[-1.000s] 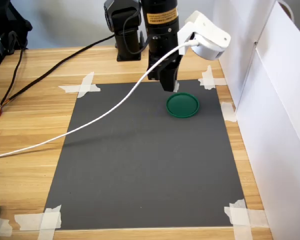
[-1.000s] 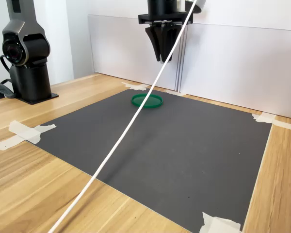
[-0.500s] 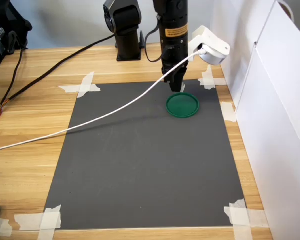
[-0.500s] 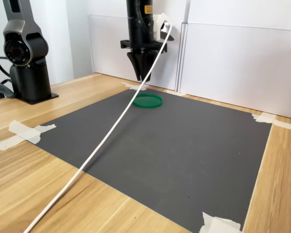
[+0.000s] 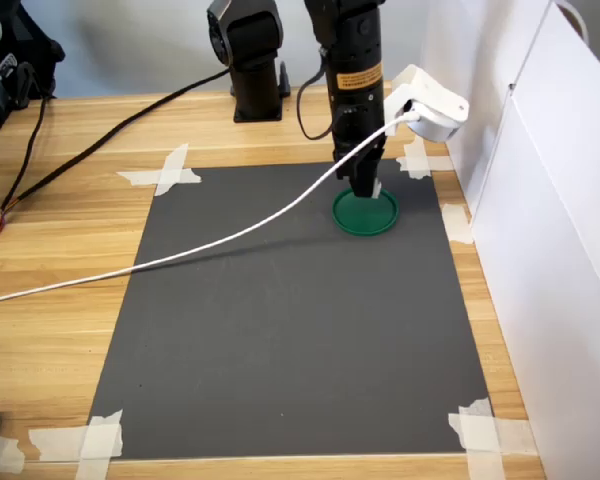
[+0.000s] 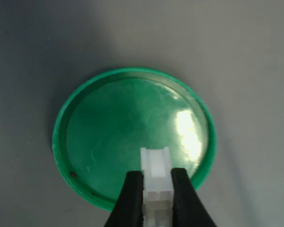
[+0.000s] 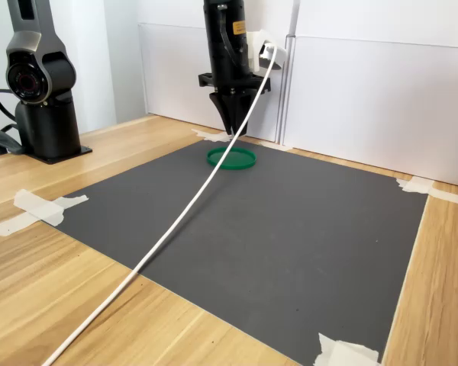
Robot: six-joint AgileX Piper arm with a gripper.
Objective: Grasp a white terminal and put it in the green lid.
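Jaws of the gripper (image 6: 157, 187) pinch the white terminal (image 6: 156, 176) by its sides, long axis running out past the fingertips, poised directly over the green lid (image 6: 132, 135) near its rim, so release only needs a short drop

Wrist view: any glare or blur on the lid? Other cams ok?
Wrist view: a bright glare patch sits on the green lid beside the white terminal held in the gripper, whose fingertips look soft, while the lid rim is sharp. First exterior view: even light, a faint cable shadow on the mat. Second exterior view: sharp, with no glare on the lid.
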